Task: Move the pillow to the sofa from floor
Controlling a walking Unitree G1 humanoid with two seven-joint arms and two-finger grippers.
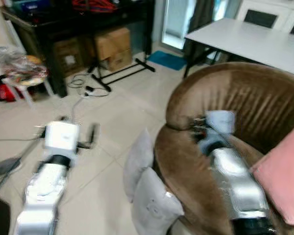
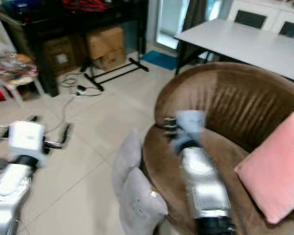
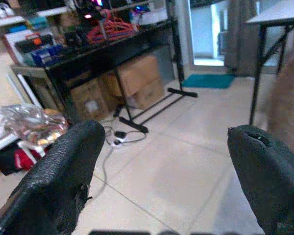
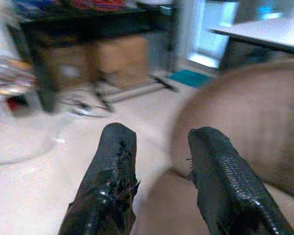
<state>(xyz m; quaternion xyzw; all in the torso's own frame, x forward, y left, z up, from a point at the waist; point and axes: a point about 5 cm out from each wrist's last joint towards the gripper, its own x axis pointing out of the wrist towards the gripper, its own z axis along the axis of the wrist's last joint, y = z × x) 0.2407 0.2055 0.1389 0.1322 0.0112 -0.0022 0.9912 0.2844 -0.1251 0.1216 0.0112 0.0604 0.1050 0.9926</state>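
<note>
Two grey pillows rest on the tiled floor against the front of a round brown sofa (image 1: 245, 98), one upright (image 1: 139, 159) and one nearer me (image 1: 154, 205). A pink pillow (image 1: 281, 176) lies on the sofa seat at the right. My left gripper (image 3: 166, 134) hovers over the floor to the left of the grey pillows, open wide with nothing between its fingers. Over the sofa's front rim is my right gripper (image 4: 161, 133), open and holding nothing. Both arms look blurred in the eye views.
A black desk (image 1: 78, 24) with cardboard boxes (image 1: 112, 46) under it stands at the back left. Cables (image 1: 85, 88) trail across the floor in front of it. A small stool with a plastic bag (image 1: 22, 73) is at the left, a white table (image 1: 250, 41) at the back right.
</note>
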